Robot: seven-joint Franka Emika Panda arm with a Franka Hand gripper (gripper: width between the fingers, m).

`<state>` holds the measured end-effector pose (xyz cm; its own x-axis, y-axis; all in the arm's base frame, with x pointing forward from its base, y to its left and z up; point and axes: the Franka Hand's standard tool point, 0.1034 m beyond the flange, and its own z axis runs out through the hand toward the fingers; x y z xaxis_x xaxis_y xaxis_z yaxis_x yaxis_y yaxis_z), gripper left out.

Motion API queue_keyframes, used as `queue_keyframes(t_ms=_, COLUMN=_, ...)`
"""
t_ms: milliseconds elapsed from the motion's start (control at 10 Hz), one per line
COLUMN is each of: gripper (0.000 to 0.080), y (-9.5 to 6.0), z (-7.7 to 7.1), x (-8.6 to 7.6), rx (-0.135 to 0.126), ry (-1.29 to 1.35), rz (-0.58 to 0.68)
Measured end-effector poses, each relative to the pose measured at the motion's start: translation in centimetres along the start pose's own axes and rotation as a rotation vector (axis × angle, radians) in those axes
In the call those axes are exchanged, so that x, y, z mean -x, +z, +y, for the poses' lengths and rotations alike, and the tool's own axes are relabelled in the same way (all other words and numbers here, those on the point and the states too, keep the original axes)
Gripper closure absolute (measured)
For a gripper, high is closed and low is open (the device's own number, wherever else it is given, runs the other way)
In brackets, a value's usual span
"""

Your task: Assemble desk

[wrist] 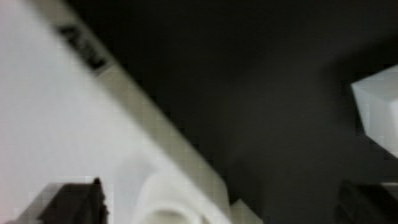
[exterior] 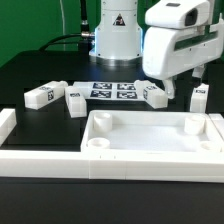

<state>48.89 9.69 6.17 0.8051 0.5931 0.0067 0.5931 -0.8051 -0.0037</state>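
The white tray-like tabletop [exterior: 150,138] lies at the front of the table, with round sockets in its corners. Three white tagged legs lie behind it: two on the exterior view's left [exterior: 45,95] [exterior: 75,101] and one in the middle [exterior: 155,95]. Another leg [exterior: 198,98] lies flat by the tabletop's far right corner. My gripper [exterior: 181,86] hangs just above that corner, beside the leg. In the blurred wrist view my gripper [wrist: 222,205] is open, with the tabletop's edge [wrist: 89,120] and a corner socket [wrist: 169,212] between the fingers [wrist: 71,202]. It holds nothing.
The marker board [exterior: 113,90] lies flat behind the tabletop, between the legs. Long white border bars run along the front [exterior: 110,166] and the exterior view's left [exterior: 8,125]. The robot's base [exterior: 117,35] stands at the back. A white part [wrist: 377,100] shows in the wrist view.
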Motion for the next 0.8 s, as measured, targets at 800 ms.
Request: queue_keyframes(t_ms=800, gripper=0.0151, y=0.9, z=-2.4, x=0.0, rx=-0.074, ry=0.725, rz=-0.018)
